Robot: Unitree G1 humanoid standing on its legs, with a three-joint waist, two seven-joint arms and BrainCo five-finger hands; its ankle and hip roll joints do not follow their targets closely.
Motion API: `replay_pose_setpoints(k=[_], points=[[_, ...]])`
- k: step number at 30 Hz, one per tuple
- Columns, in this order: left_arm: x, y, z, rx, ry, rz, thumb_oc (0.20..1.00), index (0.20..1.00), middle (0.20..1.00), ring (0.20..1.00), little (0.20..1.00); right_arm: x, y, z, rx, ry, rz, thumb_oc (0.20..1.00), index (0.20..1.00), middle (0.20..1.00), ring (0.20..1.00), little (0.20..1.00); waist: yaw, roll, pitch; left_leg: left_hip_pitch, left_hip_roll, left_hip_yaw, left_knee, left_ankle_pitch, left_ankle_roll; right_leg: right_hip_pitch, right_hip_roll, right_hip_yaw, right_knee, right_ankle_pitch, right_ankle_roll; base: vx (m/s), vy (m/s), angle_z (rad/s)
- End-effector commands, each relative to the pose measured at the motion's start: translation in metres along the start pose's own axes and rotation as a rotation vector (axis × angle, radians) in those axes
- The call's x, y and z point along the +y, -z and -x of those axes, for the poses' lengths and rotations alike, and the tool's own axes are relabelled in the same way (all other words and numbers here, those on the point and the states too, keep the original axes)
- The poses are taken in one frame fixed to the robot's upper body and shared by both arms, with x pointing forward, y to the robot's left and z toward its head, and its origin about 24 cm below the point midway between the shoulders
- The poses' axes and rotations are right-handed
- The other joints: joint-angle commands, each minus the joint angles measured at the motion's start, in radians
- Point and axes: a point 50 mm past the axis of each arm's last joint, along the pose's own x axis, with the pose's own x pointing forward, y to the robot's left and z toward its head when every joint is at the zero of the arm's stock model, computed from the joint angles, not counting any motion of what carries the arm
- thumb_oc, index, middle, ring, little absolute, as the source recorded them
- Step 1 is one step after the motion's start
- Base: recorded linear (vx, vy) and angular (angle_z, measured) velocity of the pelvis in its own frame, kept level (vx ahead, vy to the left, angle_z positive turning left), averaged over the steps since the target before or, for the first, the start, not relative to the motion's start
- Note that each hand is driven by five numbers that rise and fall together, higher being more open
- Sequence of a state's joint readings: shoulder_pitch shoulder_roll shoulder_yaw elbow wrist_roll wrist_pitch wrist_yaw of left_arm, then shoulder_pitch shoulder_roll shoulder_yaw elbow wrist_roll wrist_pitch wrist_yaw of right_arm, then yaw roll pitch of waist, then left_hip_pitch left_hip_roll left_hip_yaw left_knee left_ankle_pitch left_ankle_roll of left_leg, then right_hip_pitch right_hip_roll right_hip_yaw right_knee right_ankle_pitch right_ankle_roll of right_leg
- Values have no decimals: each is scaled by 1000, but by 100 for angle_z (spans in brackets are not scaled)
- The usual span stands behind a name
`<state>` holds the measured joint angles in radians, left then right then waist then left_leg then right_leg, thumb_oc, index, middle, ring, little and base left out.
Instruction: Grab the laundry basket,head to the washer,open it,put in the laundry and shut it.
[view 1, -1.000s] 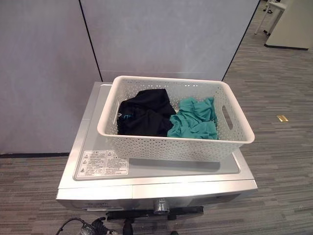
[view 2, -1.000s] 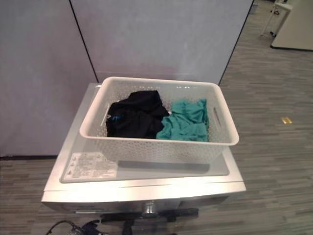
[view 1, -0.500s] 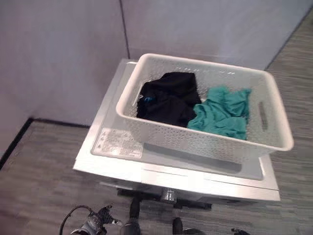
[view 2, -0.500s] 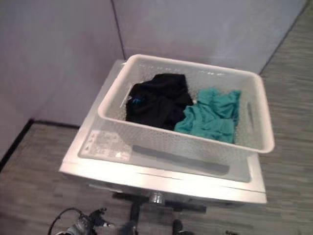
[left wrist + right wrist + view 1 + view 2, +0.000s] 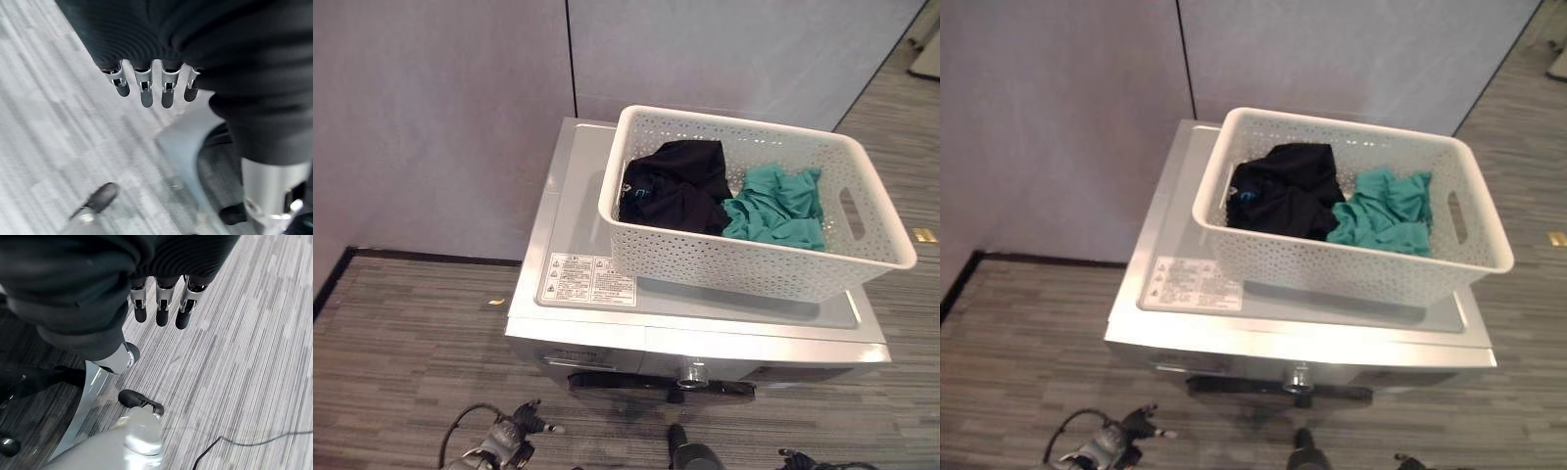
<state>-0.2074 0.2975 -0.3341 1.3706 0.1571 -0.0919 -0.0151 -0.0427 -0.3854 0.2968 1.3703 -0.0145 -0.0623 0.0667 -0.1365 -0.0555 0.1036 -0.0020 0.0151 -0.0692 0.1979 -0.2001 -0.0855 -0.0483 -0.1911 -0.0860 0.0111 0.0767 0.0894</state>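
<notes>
A white perforated laundry basket (image 5: 744, 259) rests on the flat top of a silver washer (image 5: 573, 220), set toward the washer's right side and overhanging its right edge. Inside the basket lie a black garment (image 5: 675, 186) on the left and a teal garment (image 5: 778, 206) on the right. The washer's knob (image 5: 693, 372) and dark front bar (image 5: 656, 385) show at its front edge. My left hand (image 5: 146, 90) hangs low over the carpet with relaxed fingers, holding nothing. My right hand (image 5: 161, 311) also hangs over the carpet, fingers relaxed and empty.
Grey partition walls (image 5: 460, 98) stand right behind and to the left of the washer. Striped grey carpet (image 5: 401, 333) surrounds it. A white label (image 5: 585, 278) is stuck on the washer's top. A small yellow marker (image 5: 924, 234) lies on the floor at the right.
The whole picture has shifted, so the camera has moved; the washer now appears further right. The basket stays on the washer with the clothes in it.
</notes>
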Motion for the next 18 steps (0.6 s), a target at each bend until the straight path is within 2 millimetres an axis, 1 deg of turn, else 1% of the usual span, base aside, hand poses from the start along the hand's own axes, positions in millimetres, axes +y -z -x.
replay_pose_setpoints(k=[1, 2, 4, 5, 7, 8, 9, 11, 12, 13, 14, 15, 16, 17, 18], points=[[9, -5, 0, -35, -30, -11, 1000, 1000, 1000, 1000, 1000, -31, -9, 2, 7, 82, -6, 1000, 1000, 1000, 1000, 1000, 43, 21, 35, 23, -37, 4, -21, -16, 81, -194, 36, 98, 17, 85, 59, -325, 338, -36], [12, -6, 0, -38, -35, -27, 1000, 1000, 1000, 1000, 1000, -30, -14, 1, -9, 81, 2, 1000, 1000, 1000, 1000, 1000, 47, 13, 53, -10, -63, 18, -16, -9, 95, -211, 23, 104, -5, 110, 71, -252, 241, -43], [12, -4, 0, -29, -35, -33, 1000, 1000, 1000, 1000, 1000, -28, -16, 1, -13, 76, 7, 1000, 1000, 1000, 1000, 1000, 49, 11, 56, -13, -66, 29, -24, -4, 98, -214, 22, 100, -21, 117, 76, -212, 188, -41], [12, 2, 1, -8, -32, -44, 1000, 1000, 1000, 1000, 1000, -23, -23, 0, -34, 61, 18, 1000, 1000, 1000, 1000, 1000, 49, 13, 66, -21, -59, 48, -47, 22, 102, -227, 32, 86, -17, 111, 79, -194, 166, -33], [12, 2, 1, -8, -32, -44, 1000, 1000, 1000, 1000, 1000, -22, -23, 0, -35, 61, 18, 1000, 1000, 1000, 1000, 1000, 49, 13, 65, -21, -59, 49, -48, 23, 101, -228, 32, 87, -16, 110, 79, -182, 110, -30], [13, 8, 2, 9, -29, -60, 1000, 1000, 1000, 1000, 1000, -17, -23, -1, -47, 49, 16, 1000, 1000, 1000, 1000, 1000, 57, 18, 62, -46, -52, 58, -87, 76, 111, -196, 84, 110, 91, 43, 62, -235, 117, -24], [13, 8, 2, 9, -29, -60, 1000, 1000, 1000, 1000, 1000, -17, -23, -1, -47, 48, 16, 1000, 1000, 1000, 1000, 1000, 56, 16, 60, -49, -53, 57, -89, 79, 111, -199, 82, 110, 91, 44, 62, -306, 150, -35], [14, 9, 2, 14, -26, -81, 1000, 1000, 1000, 1000, 1000, -13, -21, -1, -46, 40, 12, 1000, 1000, 1000, 1000, 1000, 69, 24, 47, -64, -39, 58, -132, 121, 116, -158, 117, 124, 173, -16, 51, -178, 59, -21], [14, 10, 2, 17, -27, -91, 1000, 1000, 1000, 1000, 1000, -12, -19, -1, -43, 37, 15, 1000, 1000, 1000, 1000, 1000, 75, 25, 37, -73, -33, 62, -150, 136, 114, -143, 118, 115, 181, -36, 46, -223, -9, 3], [14, 11, 3, 17, -24, -113, 1000, 1000, 1000, 1000, 1000, -10, -18, -1, -44, 29, 29, 1000, 1000, 1000, 1000, 1000, 95, 18, 19, -85, -21, 76, -178, 155, 109, -97, 113, 97, 159, -60, 41, -192, -57, -2], [13, 11, 3, 18, -23, -109, 1000, 1000, 1000, 1000, 1000, -9, -16, -1, -35, 28, 36, 1000, 1000, 1000, 1000, 1000, 104, 15, 11, -90, -16, 81, -179, 157, 108, -81, 107, 93, 151, -68, 43, -132, -63, -7], [13, 11, 3, 18, -23, -109, 1000, 1000, 1000, 1000, 1000, -9, -16, -1, -35, 28, 36, 1000, 1000, 1000, 1000, 1000, 105, 14, 12, -89, -16, 82, -179, 156, 108, -80, 107, 93, 151, -68, 43, -106, -82, -23], [11, 12, 3, 15, -16, -105, 1000, 1000, 1000, 1000, 1000, -8, -15, -1, -33, 24, 53, 1000, 1000, 1000, 1000, 1000, 117, 1, 2, -107, -20, 79, -161, 152, 108, -57, 97, 121, 107, -59, 50, -61, -56, -27], [11, 12, 3, 16, -16, -105, 1000, 1000, 1000, 1000, 1000, -8, -15, -1, -33, 23, 53, 1000, 1000, 1000, 1000, 1000, 117, 1, 1, -108, -20, 80, -160, 151, 108, -57, 97, 122, 106, -59, 50, -72, -84, -30], [10, 11, 3, 13, -15, -99, 1000, 1000, 1000, 1000, 1000, -9, -15, -1, -34, 26, 59, 1000, 1000, 1000, 1000, 1000, 117, -6, 0, -110, -24, 77, -152, 148, 110, -64, 101, 150, 89, -49, 50, -9, -26, -21]])
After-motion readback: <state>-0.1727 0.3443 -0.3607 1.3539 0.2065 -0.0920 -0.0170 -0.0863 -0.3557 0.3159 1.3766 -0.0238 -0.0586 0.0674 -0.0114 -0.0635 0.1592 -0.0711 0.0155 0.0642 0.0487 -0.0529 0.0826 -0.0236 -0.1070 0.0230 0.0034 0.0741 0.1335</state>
